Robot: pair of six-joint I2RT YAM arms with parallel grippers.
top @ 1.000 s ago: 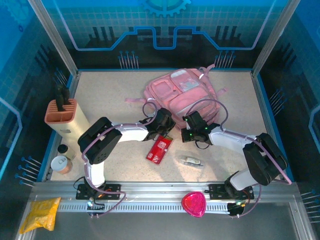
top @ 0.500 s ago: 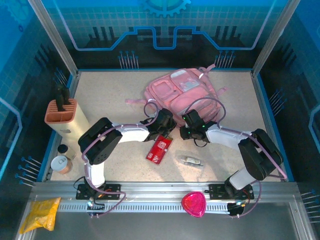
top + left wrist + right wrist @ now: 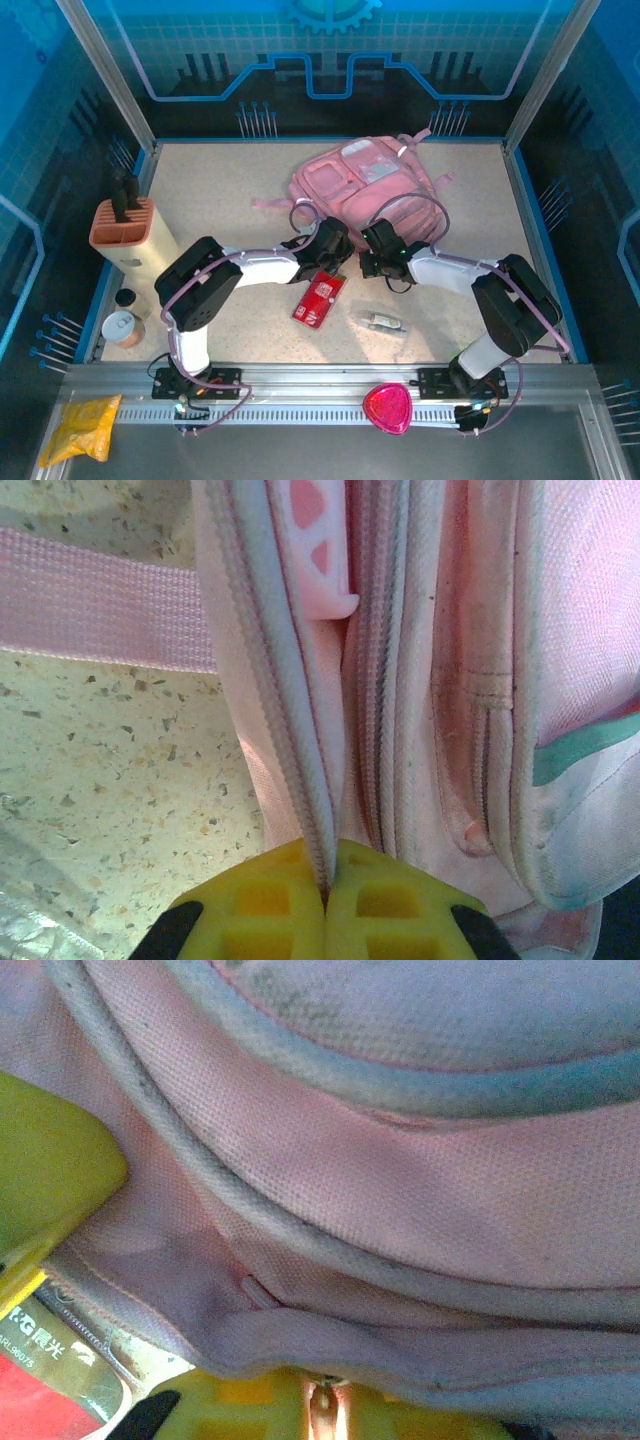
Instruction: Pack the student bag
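The student bag is a large pink backpack lying at the back centre of the table. My left gripper is at the bag's near edge, its yellow pads shut on a white-edged zipper seam of the student bag. Just to its right is my right gripper, pressed against the pink fabric. Its pads are nearly together, still closing, with nothing pinched between them yet.
A red packet lies just in front of the grippers and a small clear item to its right. A knife block and cans stand at the left. On the front rail are a yellow pouch and a pink object.
My right gripper has slid a little left along the bag's near edge, toward the left gripper. The left arm has stayed where it was.
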